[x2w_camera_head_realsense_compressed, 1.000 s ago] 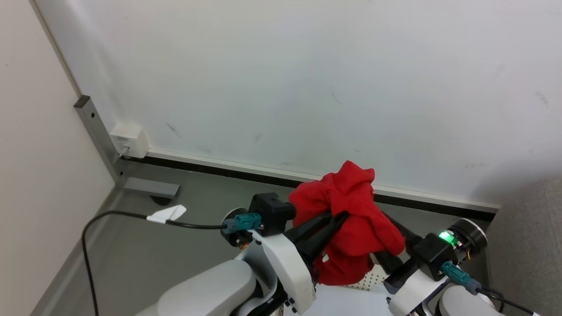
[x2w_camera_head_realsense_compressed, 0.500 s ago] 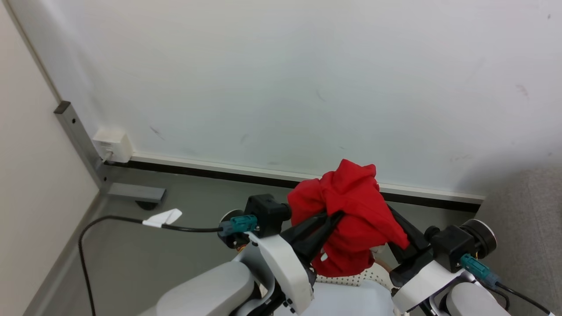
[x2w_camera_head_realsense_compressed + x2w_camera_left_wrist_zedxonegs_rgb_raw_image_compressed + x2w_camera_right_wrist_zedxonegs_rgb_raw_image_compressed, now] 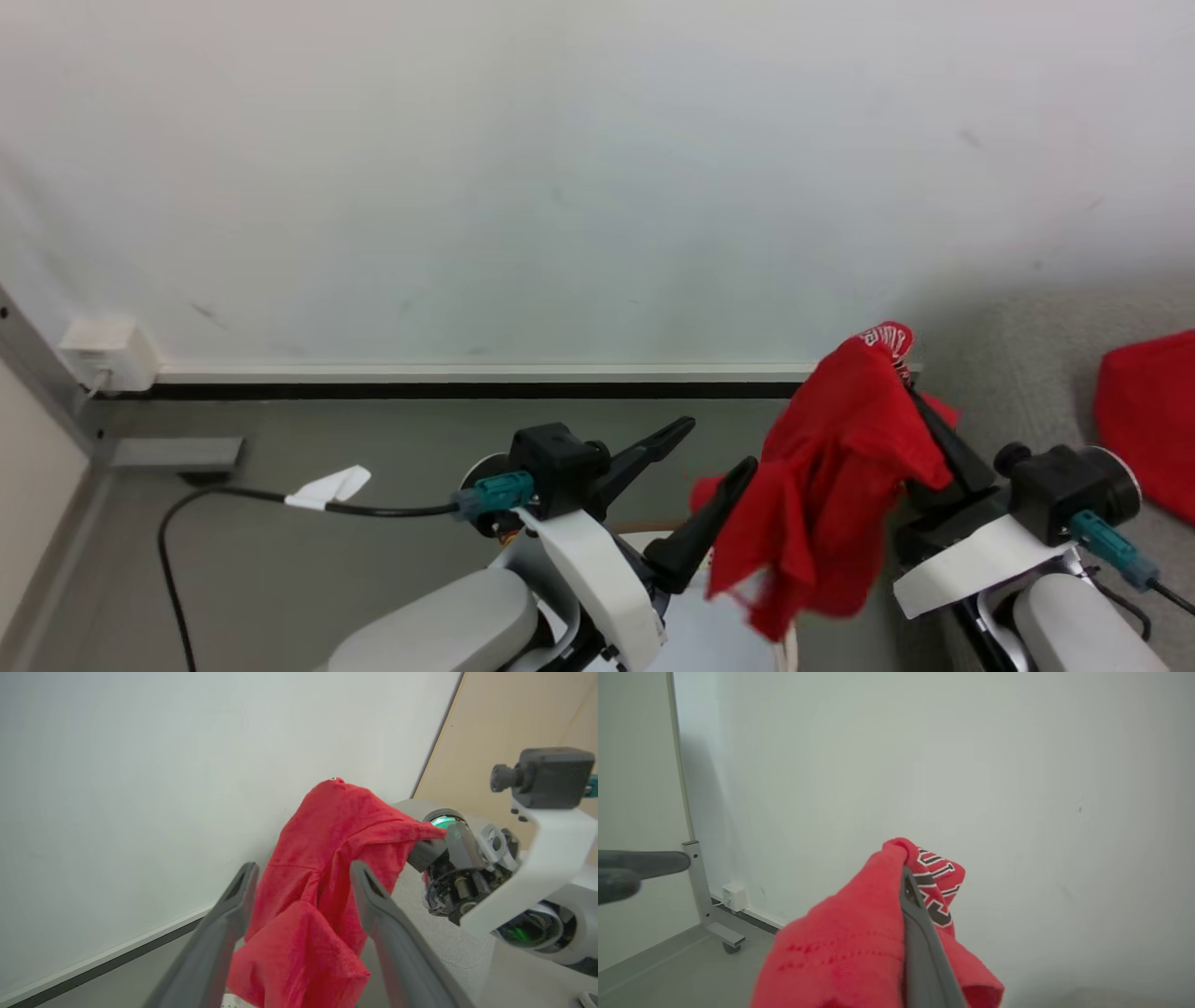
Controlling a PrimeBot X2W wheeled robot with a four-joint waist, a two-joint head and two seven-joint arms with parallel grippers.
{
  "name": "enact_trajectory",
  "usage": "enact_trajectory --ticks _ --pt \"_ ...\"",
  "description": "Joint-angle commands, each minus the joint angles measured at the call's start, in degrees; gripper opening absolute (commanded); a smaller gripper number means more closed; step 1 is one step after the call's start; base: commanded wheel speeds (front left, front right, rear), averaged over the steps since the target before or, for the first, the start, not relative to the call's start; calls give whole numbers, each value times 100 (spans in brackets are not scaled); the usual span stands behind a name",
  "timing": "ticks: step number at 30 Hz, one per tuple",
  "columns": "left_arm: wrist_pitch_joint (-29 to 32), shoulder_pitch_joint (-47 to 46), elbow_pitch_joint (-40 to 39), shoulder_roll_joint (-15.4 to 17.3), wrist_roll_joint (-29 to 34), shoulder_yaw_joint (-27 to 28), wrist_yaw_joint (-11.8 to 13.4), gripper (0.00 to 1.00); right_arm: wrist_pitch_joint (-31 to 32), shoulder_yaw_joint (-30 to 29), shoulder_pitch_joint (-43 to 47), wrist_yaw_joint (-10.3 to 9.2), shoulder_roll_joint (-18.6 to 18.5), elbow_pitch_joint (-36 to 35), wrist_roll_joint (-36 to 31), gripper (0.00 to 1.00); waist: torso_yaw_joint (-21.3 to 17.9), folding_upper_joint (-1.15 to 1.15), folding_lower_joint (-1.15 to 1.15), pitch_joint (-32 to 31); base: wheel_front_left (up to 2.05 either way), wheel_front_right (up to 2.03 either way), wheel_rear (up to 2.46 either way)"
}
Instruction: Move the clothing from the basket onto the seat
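A bright red piece of clothing [image 3: 831, 485] with black-and-white lettering [image 3: 936, 882] hangs in the air from my right gripper [image 3: 913, 397], which is shut on its top fold. My left gripper [image 3: 717, 446] stands open just left of it, one finger [image 3: 709, 513] touching the hanging cloth. In the left wrist view the clothing [image 3: 317, 891] droops beyond the spread fingers [image 3: 224, 933]. The grey seat [image 3: 1018, 373] lies at the right, with another red garment [image 3: 1148, 420] on it. A strip of the basket's brown rim [image 3: 644, 525] peeks out behind my left arm.
A white wall [image 3: 560, 187] with a dark baseboard runs across ahead, above grey floor [image 3: 280, 560]. A black cable with a white tag [image 3: 327, 487] trails from my left wrist. A white box [image 3: 103, 355] and a grey metal foot [image 3: 173, 453] sit at the far left.
My left gripper has opened and let go of the red garment. The right gripper has shut on it and carried it right. The camera has turned right, bringing the other red garment on the seat into view.
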Motion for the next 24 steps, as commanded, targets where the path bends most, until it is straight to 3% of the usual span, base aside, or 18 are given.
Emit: enact_trajectory --ticks 1,13,24 --pt "-57 73 -25 25 34 27 15 100 1 -100 63 -13 -56 -65 -23 0 -274 0 0 52 0 0 0" --pt "-194 148 -91 112 608 226 23 100 1 -1077 210 -13 -400 -719 -115 0 -1547 0 0 193 0 0 0" --pt "-190 370 -126 99 1335 638 -128 100 2 -1389 446 -13 -259 -1119 -3 0 -2512 0 0 345 0 0 0"
